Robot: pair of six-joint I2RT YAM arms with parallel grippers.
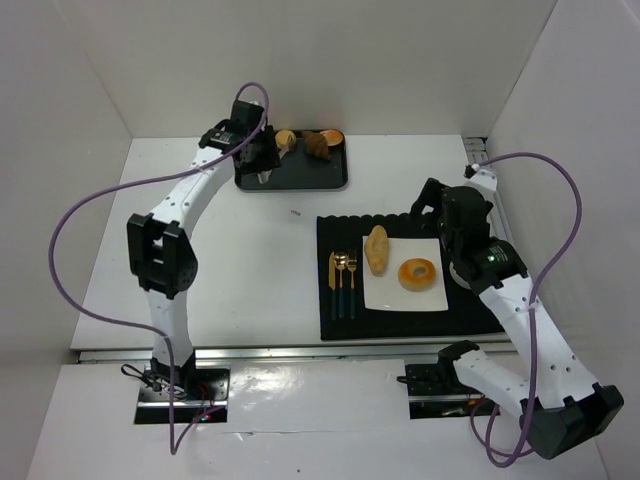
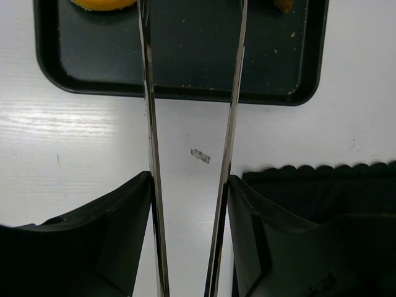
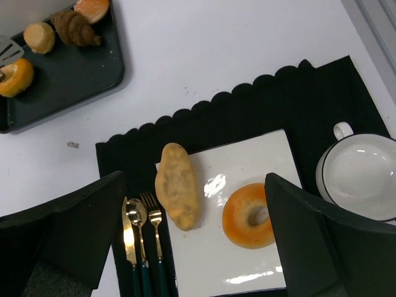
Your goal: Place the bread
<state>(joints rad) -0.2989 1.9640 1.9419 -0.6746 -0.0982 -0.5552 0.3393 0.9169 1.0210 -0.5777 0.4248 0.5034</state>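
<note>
Clamped against the outer sides of a pair of metal tongs (image 2: 149, 124), the left gripper (image 1: 262, 165) (image 2: 189, 179) reaches over the near-left part of the black tray (image 1: 300, 180) at the far side of the table (image 1: 200, 250). The tong arms run forward with a narrow gap between them, and their tips pass out of the left wrist view. In the right wrist view one tong tip lies against an orange roll (image 3: 15, 75) at the tray's left end; whether the roll is pinched cannot be told. A round roll (image 1: 285, 138), a croissant (image 1: 318, 146) and an orange bun (image 1: 334, 136) sit along the tray's far edge.

The right gripper (image 1: 428, 208) (image 3: 195, 185) hangs wide open and empty above the white square plate (image 1: 400, 297), which sits on a black placemat (image 1: 340, 322) to the right. A long loaf (image 1: 377, 249) lies across the plate's left edge, with a ring-shaped bread (image 1: 417, 273) to its right, apart from it. A knife (image 3: 127, 229), spoon (image 3: 137, 213) and fork (image 3: 153, 218) lie on the placemat just left of the plate. A white cup (image 3: 359, 173) stands right of the plate. A small scrap (image 1: 296, 212) lies on the table between tray and placemat.
</note>
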